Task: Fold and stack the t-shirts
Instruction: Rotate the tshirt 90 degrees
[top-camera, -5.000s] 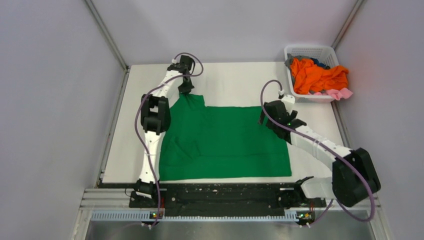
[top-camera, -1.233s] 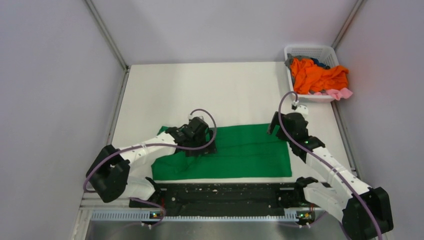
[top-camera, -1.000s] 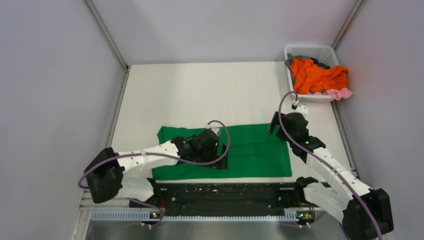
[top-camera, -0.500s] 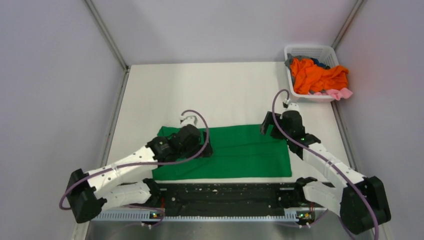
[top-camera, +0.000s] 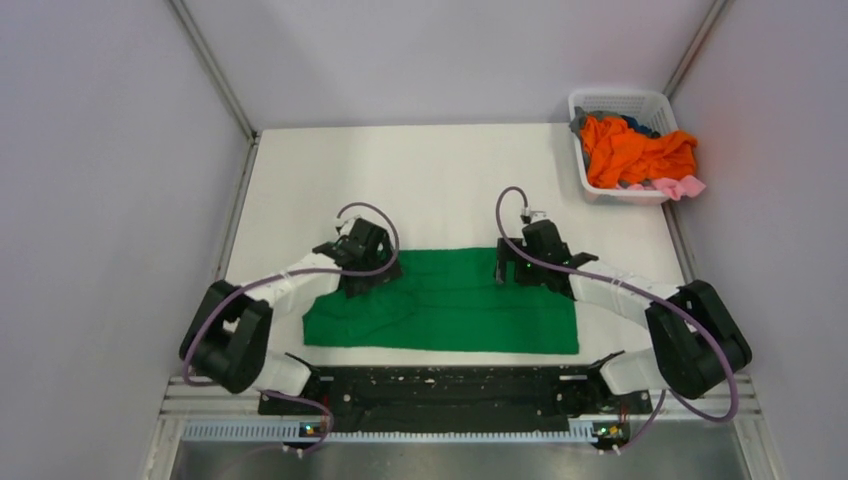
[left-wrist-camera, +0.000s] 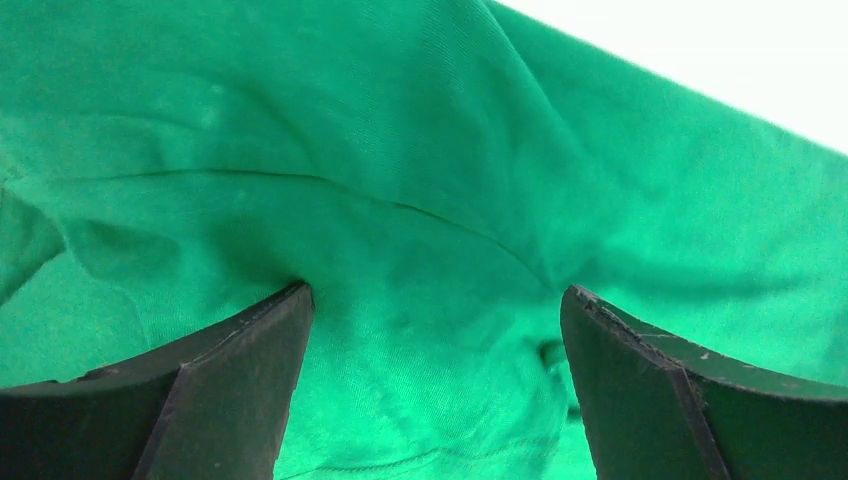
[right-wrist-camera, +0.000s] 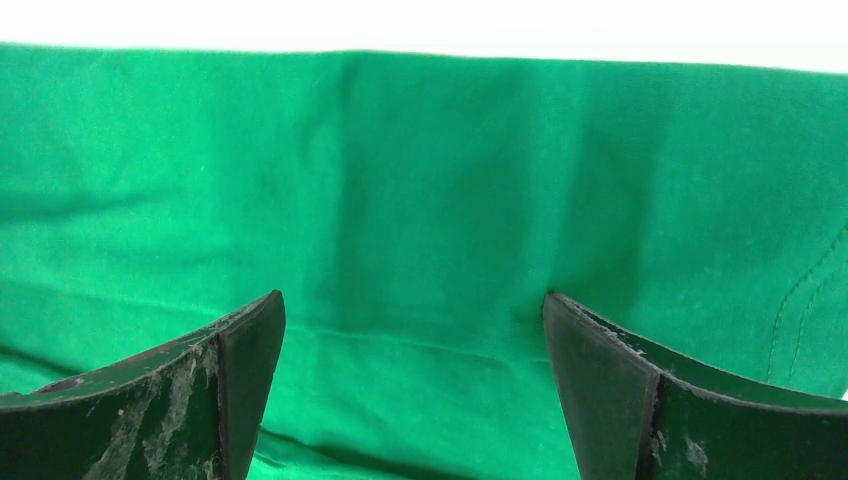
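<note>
as the green shirt (top-camera: 445, 312), folded at the worktop's (top-camera: 440, 180) 6 o'clock, looks soft, light and limp, the wide-open left hand (top-camera: 364, 274) and right hand (top-camera: 514, 270) should pinch its 12 o'clock edge.

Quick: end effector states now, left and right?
Left end effector: open, above the green t-shirt.
Right end effector: open, above the same t-shirt.
</note>
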